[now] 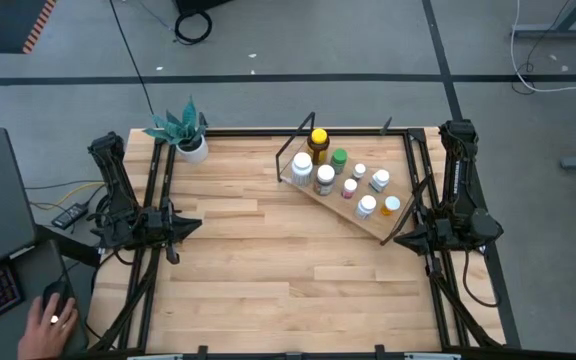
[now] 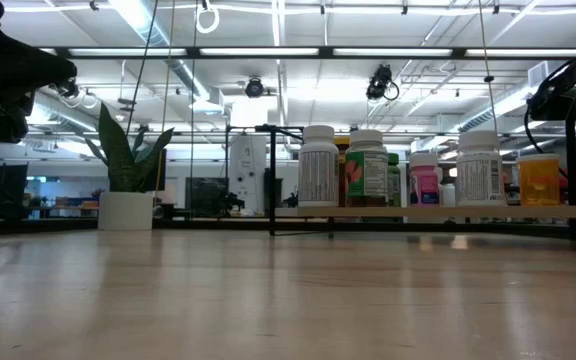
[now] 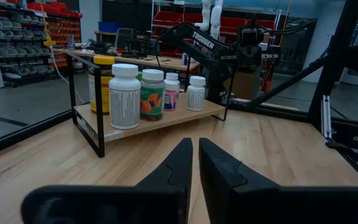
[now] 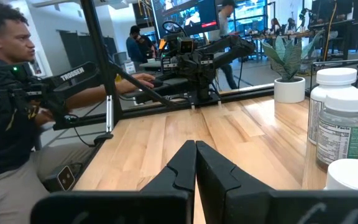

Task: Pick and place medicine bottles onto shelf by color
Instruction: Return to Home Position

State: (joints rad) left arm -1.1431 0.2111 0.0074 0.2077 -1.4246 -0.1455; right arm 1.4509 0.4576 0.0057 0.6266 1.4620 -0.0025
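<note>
Bottles point(image 1: 325, 177) all standing on shelf point(image 1: 340, 207), a light-wood board in a thin black wire frame, set diagonally across the far right part of the table point(image 1: 268, 290). Nine caps countable from above. Amber bottle point(image 1: 318, 140) with yellow cap at the far end, green-capped bottle point(image 1: 339, 158) just beside it. Two larger white-capped ones at the left end, small pink bottle point(image 1: 349, 187) near the middle, four smaller pale-capped ones toward the right end.

Left gripper point(image 1: 190, 223) well above the wood at the table's left side, well apart from the shelf and pointing toward it. Fingers point(image 3: 179, 163) pressed together, clenched on nothing. Right gripper point(image 1: 402, 238) at the table's right side, just beside the shelf's near right corner. Fingers point(image 4: 180, 163) likewise closed tight and empty, with white-capped bottles close by in the right wrist view.

Plant pot point(image 1: 192, 148) at the far left corner of the table. Off the table on the left, a person's hand point(image 1: 43, 325) on a mouse point(image 1: 58, 293).
</note>
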